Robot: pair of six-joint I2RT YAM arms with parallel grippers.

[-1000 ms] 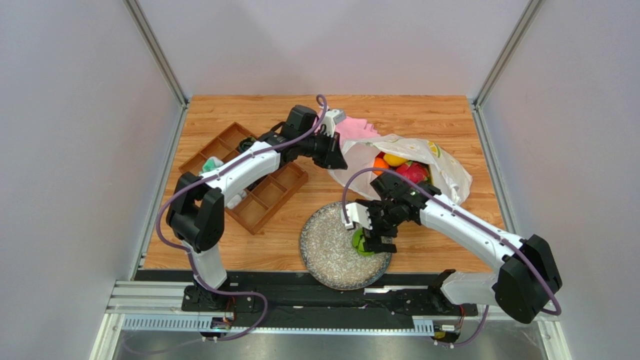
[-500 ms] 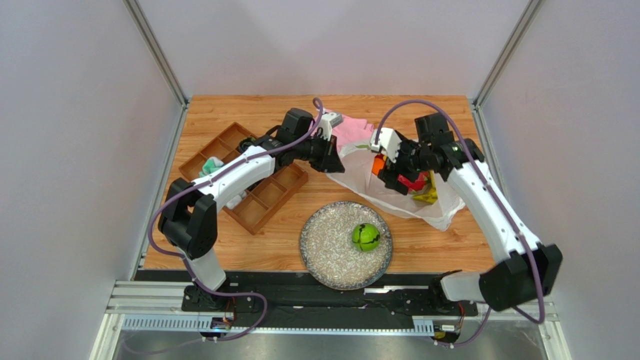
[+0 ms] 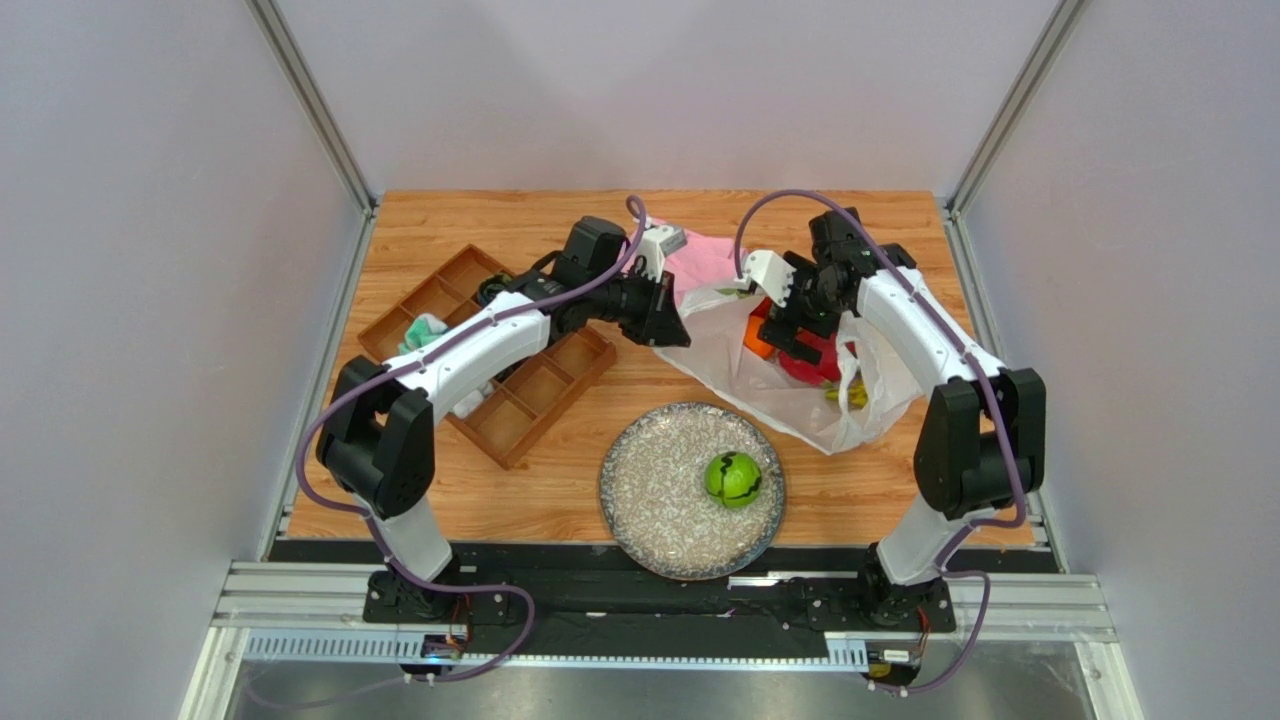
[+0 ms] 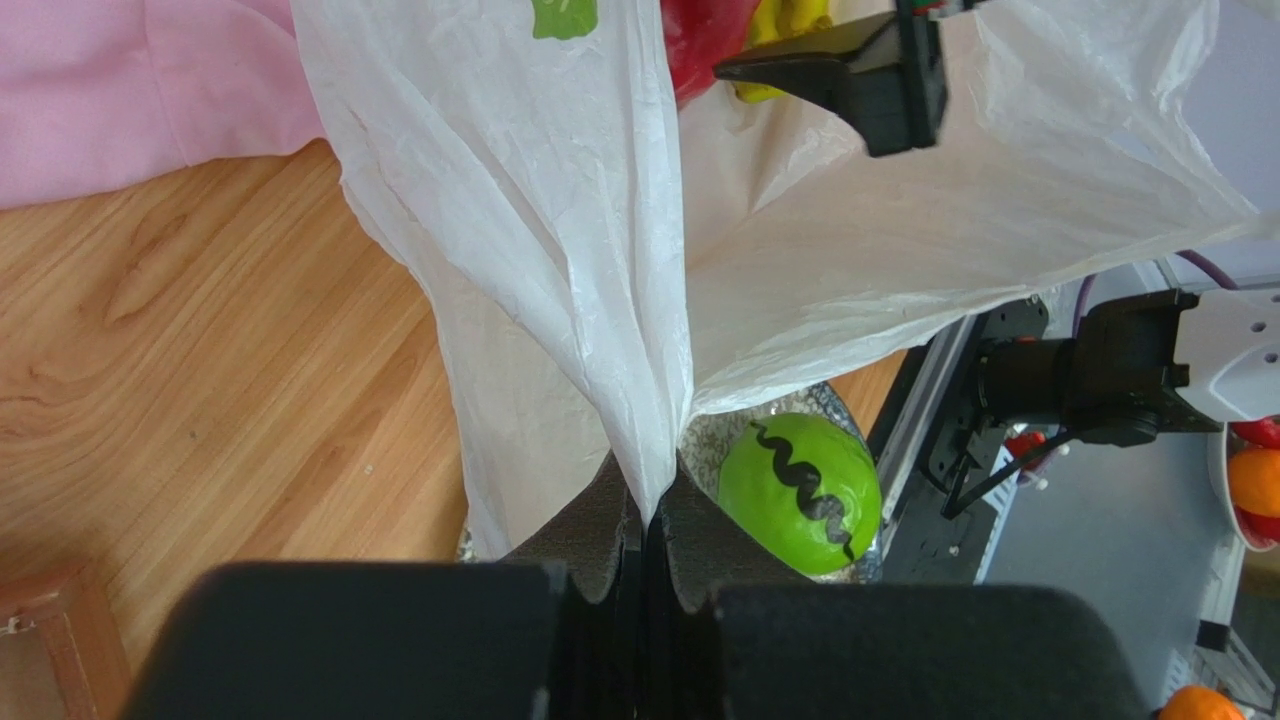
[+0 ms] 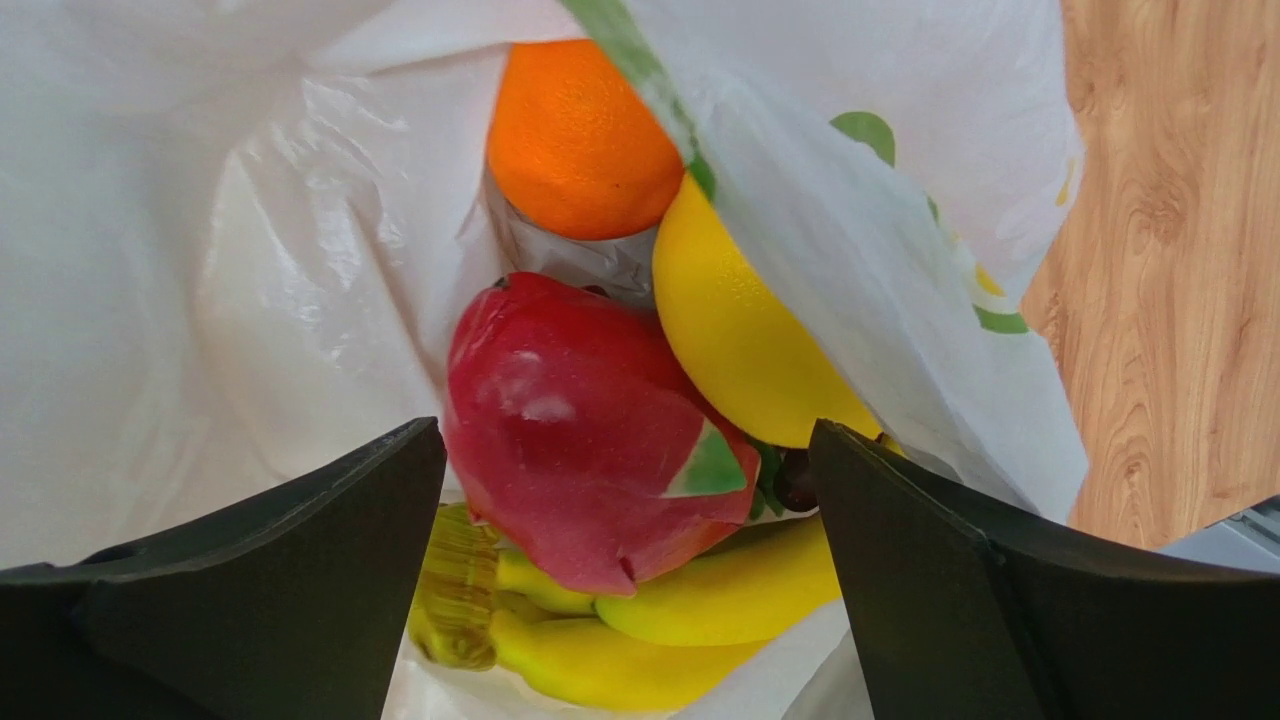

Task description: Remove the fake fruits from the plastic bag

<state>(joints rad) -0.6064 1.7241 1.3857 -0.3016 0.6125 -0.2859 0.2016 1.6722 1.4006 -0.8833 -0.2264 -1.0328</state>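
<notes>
Wore white shells along the long links of the left arm (image 3: 478, 333) and right arm (image 3: 920, 333), with black housings at each joint. Carried a purple cable (image 3: 313, 443) looped alongside each, out to the wrist. Ended in a black left hand (image 4: 648, 525) and right hand (image 5: 624, 450), with broad, flat, matte fingers (image 5: 256, 563) tapering to blunt edges. Bore a small white block (image 3: 771, 275) beside the right wrist.

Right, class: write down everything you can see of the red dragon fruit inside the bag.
The dragon fruit is a glossy red-pink, plastic-looking piece, smooth, with one green-tipped scale showing. It lies inside the plastic bag, resting on the yellow bananas, with the lemon against its side and the orange beyond. The right gripper is open, one finger on either side, neither visibly touching it.
</notes>
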